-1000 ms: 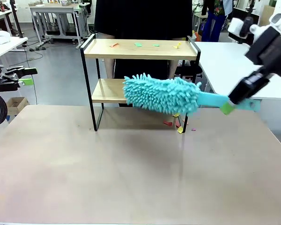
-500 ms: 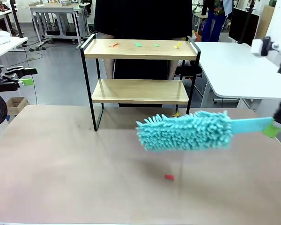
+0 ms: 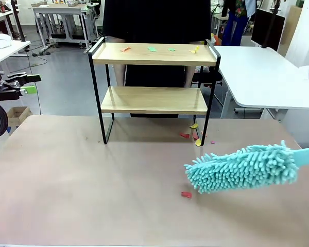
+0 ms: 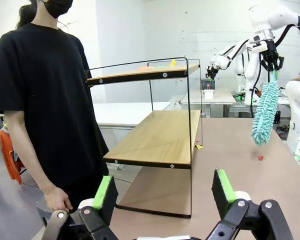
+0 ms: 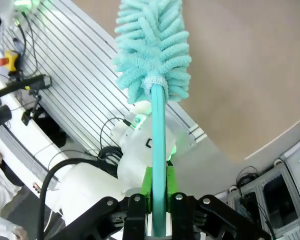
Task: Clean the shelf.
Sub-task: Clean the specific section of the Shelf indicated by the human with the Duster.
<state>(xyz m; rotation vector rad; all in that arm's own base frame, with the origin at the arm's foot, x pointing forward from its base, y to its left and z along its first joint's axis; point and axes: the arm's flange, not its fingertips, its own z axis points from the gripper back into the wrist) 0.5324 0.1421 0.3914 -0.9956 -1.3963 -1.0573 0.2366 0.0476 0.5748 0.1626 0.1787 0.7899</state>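
Note:
The shelf (image 3: 154, 53) stands at the table's far side, and its top board carries red, green and yellow paper scraps (image 3: 152, 49). Its lower board (image 3: 153, 99) is bare. A fluffy teal duster (image 3: 242, 168) hovers low over the table's front right, its handle running off the right edge. My right gripper (image 5: 158, 185) is shut on the duster handle (image 5: 158, 125). In the left wrist view the duster (image 4: 265, 112) hangs far beyond the shelf (image 4: 160, 137). My left gripper (image 4: 164, 190) is open with nothing between its fingers, off the table's left side (image 3: 28, 84).
A person in black (image 4: 45, 90) stands behind the shelf. Several scraps (image 3: 195, 136) lie on the table by the shelf's right leg. A lone red scrap (image 3: 186, 194) lies just left of the duster head. A white table (image 3: 257, 72) stands at the back right.
The duster swept out from the lower board and moved right and down to the table's front right. A red scrap landed on the table. The right arm left the front view.

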